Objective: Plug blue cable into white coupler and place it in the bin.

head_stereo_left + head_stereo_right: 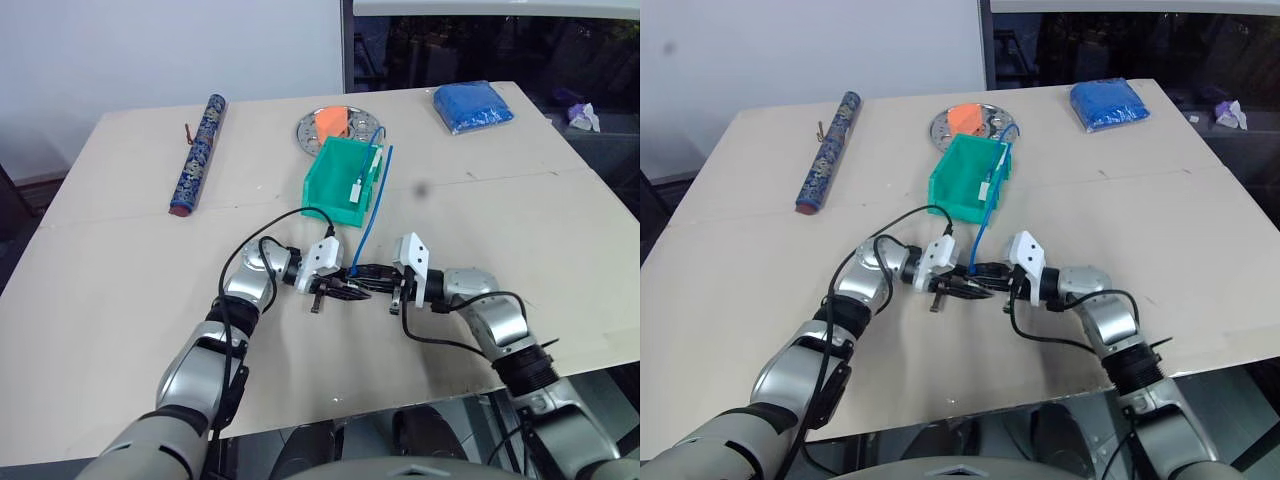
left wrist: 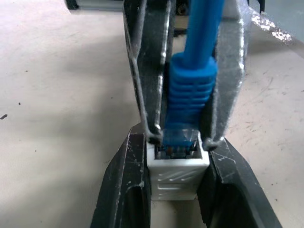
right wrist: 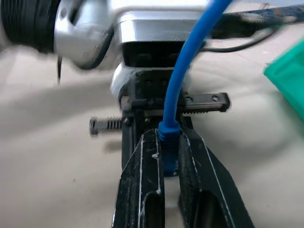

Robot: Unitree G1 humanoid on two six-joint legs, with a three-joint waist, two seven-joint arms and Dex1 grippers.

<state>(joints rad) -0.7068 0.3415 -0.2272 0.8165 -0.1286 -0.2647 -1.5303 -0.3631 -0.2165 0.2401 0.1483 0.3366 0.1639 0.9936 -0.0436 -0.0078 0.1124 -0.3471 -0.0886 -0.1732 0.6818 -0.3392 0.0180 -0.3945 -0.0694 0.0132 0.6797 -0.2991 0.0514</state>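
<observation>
Blue cable [image 2: 191, 90]: your right tool [image 3: 168, 156] pinches it at the ribbed boot just behind the plug, fingers pressed onto it from both sides. The clear plug sits at the mouth of the white coupler [image 2: 176, 175], partly inside the socket; you cannot tell whether it is fully seated. Your left tool [image 2: 176, 190] clamps the white coupler between its two black fingers, socket facing the plug. The two tools meet tip to tip over the middle of the table [image 1: 120, 300], near its front, left tool pointing right, right tool pointing left. From the right tool, the cable rises in a curve and runs back toward the bin [image 1: 340, 180], its far end standing free in the air near the bin's right wall. The bin stands on the table just behind the tools, apart from both. Behind the bin sits a round metal plate [image 1: 310, 128] holding something orange. A dark patterned roll [image 1: 198, 153] lies far left, a blue cloth bundle [image 1: 472, 106] far right.
</observation>
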